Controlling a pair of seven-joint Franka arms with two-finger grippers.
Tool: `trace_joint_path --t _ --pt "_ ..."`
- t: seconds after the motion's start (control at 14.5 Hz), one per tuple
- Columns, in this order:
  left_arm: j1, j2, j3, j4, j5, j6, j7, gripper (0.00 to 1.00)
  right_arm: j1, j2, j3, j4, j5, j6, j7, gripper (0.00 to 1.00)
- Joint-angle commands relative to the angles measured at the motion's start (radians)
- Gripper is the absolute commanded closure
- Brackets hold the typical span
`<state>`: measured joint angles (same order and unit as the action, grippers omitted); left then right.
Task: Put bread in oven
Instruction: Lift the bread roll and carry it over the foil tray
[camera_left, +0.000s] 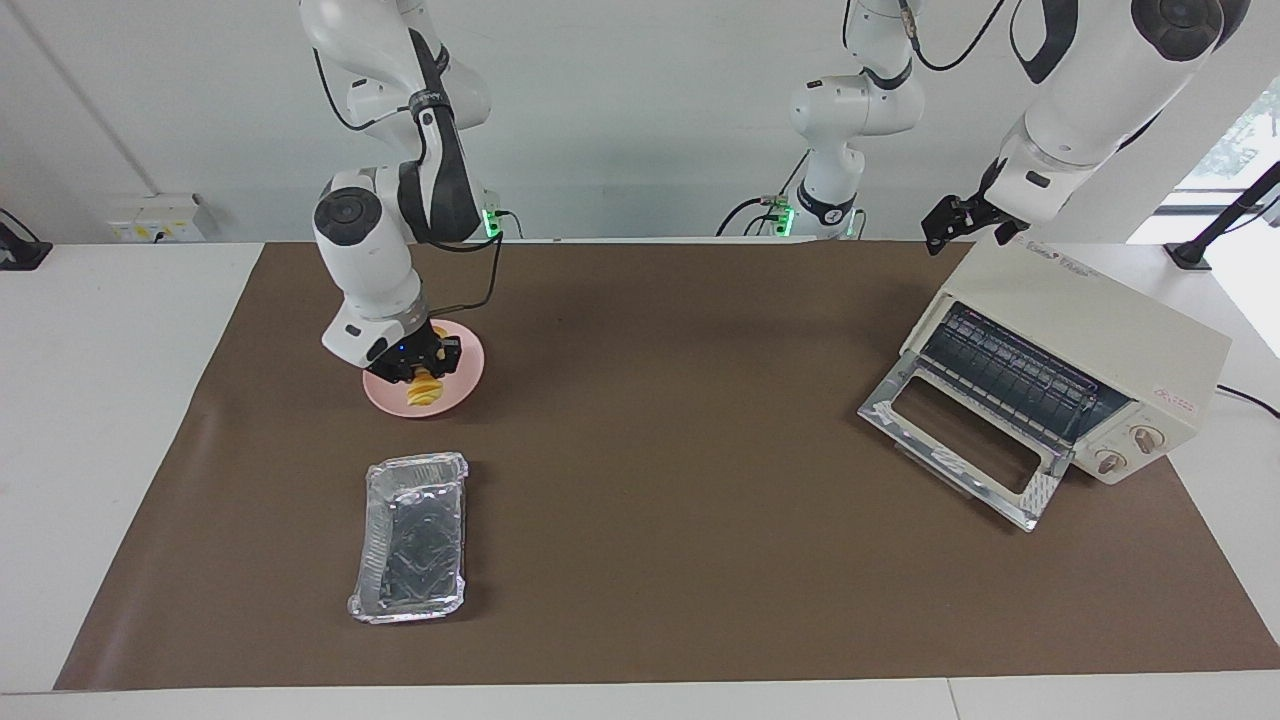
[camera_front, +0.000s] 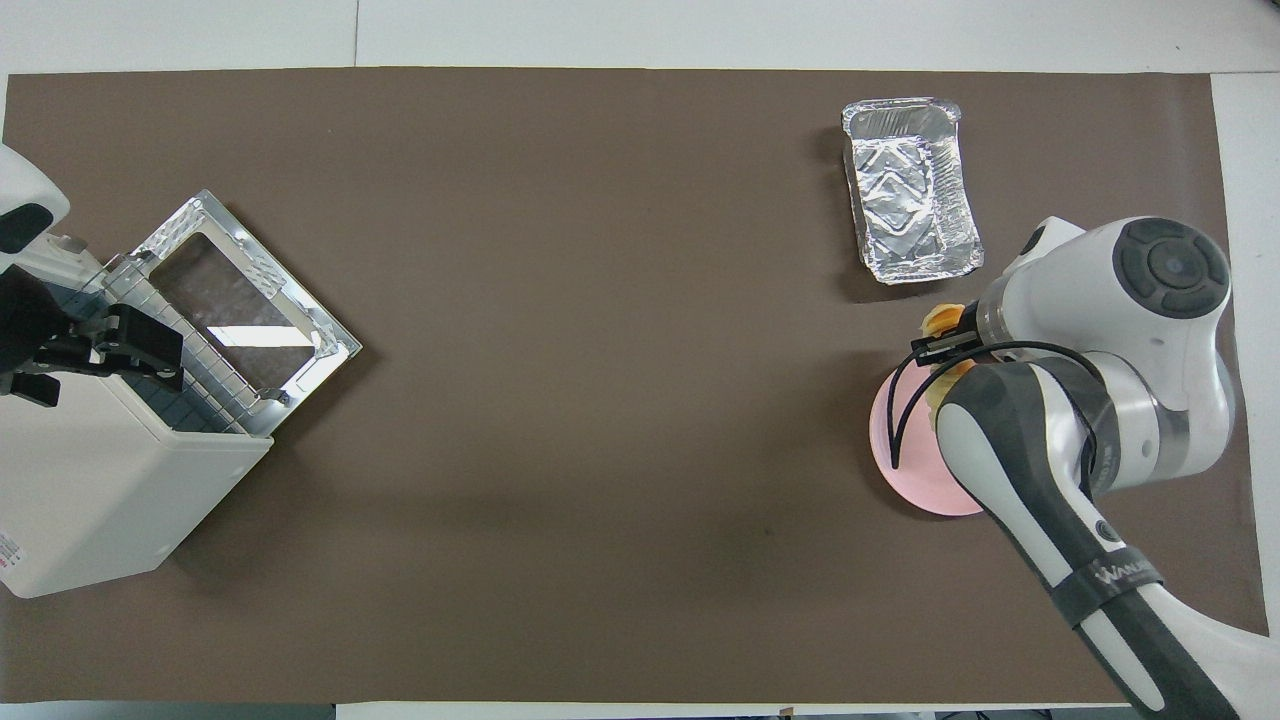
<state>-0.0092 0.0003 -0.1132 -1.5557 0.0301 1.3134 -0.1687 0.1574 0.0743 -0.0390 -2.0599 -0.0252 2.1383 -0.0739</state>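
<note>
The right arm's fingers are clamped on the bread, which hangs just over the plate near the desk corner at the right arm's end, close to the robots. I judge the step to be lifting it clear; a straight rise before any sideways travel would keep the loaf from dragging the plate. The foil tray lies farther out toward the desk's edge, in the bread's path. The mat between plate and oven is bare. The oven's door hangs down open. The left arm's fingers wait, spread apart, over the oven's top.
</note>
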Motion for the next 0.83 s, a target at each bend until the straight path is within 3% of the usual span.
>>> trace_joint_path --t 0.0,0.07,0.28,0.76 --pt "0.011 -0.029 -0.002 -0.032 -0.018 0.020 0.003 0.00 -0.013 0.099 0.005 0.185 0.011 -0.046 -0.021 1.00" --pt "0.011 -0.029 -0.002 -0.032 -0.018 0.020 0.003 0.00 -0.015 0.139 0.005 0.254 0.013 -0.064 -0.021 1.00" --pt "0.011 -0.029 -0.002 -0.032 -0.018 0.020 0.003 0.00 -0.030 0.387 0.005 0.597 0.022 -0.184 -0.023 1.00" --pt "0.011 -0.029 -0.002 -0.032 -0.018 0.020 0.003 0.00 -0.045 0.603 0.001 0.710 0.024 -0.060 -0.023 1.00"
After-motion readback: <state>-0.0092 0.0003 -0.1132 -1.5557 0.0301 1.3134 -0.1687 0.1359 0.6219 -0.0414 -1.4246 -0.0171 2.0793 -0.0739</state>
